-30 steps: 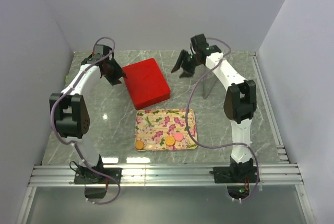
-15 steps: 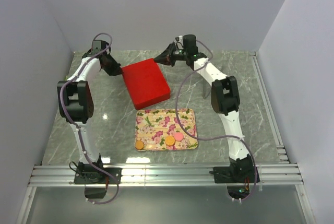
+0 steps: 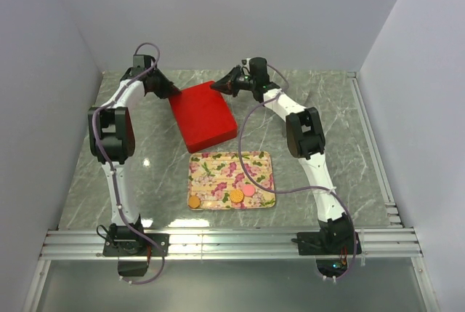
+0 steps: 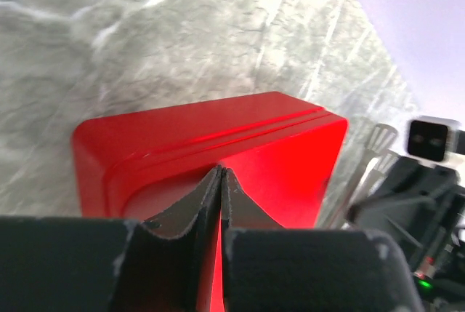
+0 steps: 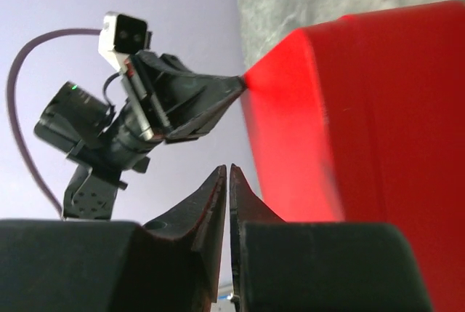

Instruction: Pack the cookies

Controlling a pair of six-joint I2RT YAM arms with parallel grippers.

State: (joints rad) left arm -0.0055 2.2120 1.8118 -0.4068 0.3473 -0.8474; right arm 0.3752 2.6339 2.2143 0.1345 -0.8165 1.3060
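1. While both arms reach toward the far side of the table [image 3: 349, 130], the left pincer [image 4: 220, 175] has its fingers pressed together, with its tips against a far corner of the red box [image 4: 240, 134].
2. The right pincer [image 5: 224, 174] also has its fingers together, with only a thin slit between them and nothing in it. The box lies just beside its right finger.
3. From the right wrist, the left pincer's tip meets the box corner just ahead of the right pincer.
4. The cookies [image 3: 237, 196], two orange and one pink, lie on the floral tray [image 3: 218, 166]. They are well apart from both pincers, beyond the box on the side toward the arm bases.
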